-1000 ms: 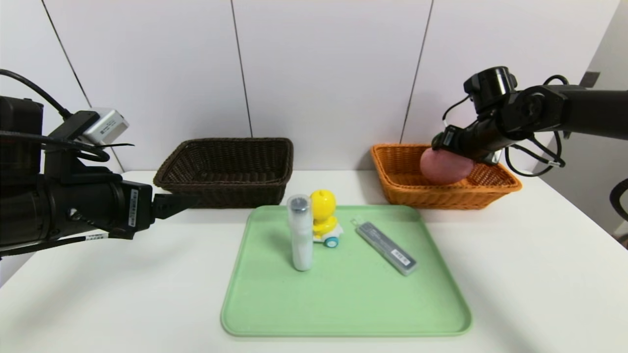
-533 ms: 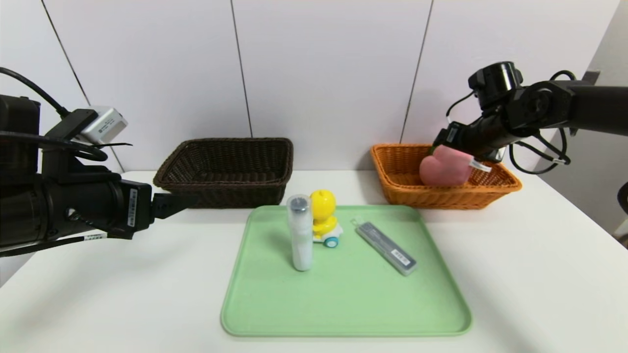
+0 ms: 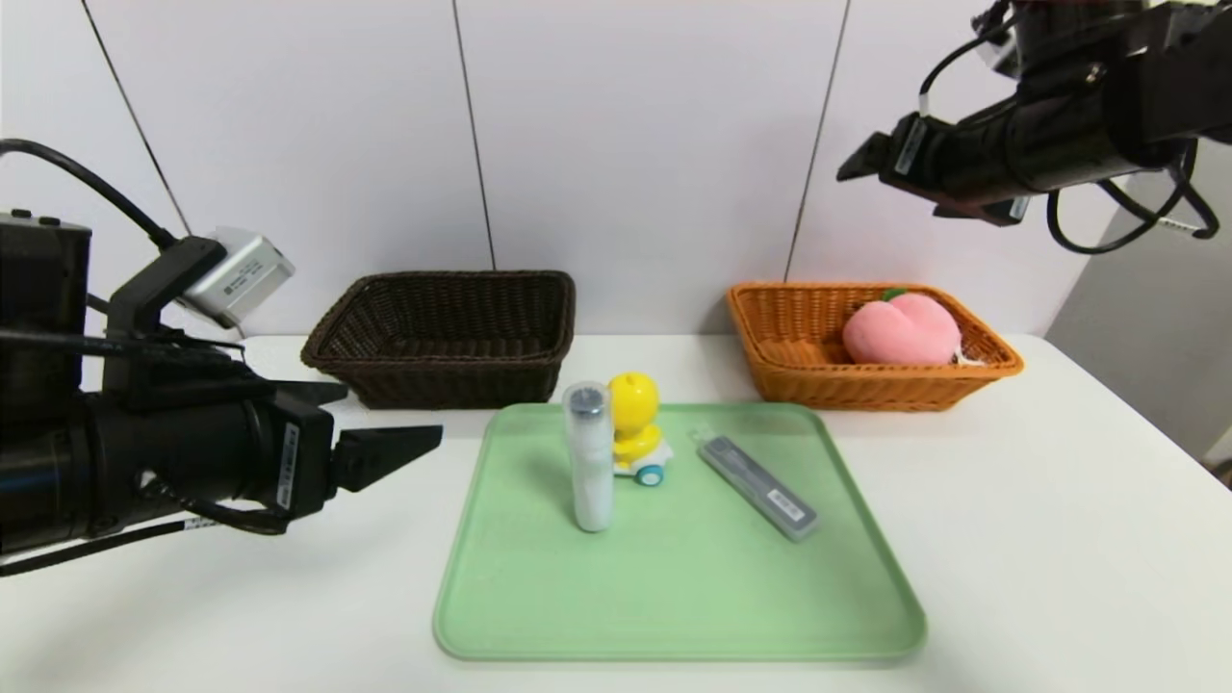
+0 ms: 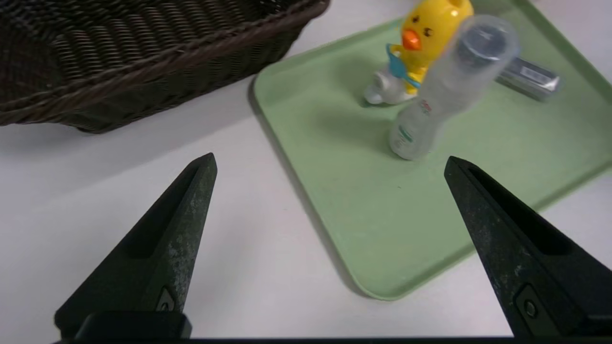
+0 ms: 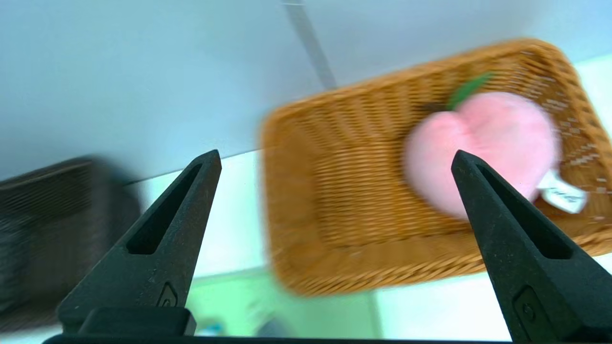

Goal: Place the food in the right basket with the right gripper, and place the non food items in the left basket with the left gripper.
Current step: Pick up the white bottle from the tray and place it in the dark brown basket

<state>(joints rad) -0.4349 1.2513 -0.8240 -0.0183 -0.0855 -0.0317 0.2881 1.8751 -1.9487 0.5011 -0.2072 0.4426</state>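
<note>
The pink plush peach lies loose inside the orange-tan right basket. High above that basket my right gripper stands open and holds nothing. On the green tray a white bottle stands upright, with a yellow duck toy just behind it and a flat grey case to the right. My left gripper is open and well above the table, left of the tray and short of the bottle.
The dark brown left basket stands at the back left, against the wall and just behind my left gripper. White tabletop surrounds the tray. The table's right edge runs close to the orange basket.
My right gripper opened, let the peach drop into the orange basket, and rose well above it. My left gripper moved rightward toward the tray.
</note>
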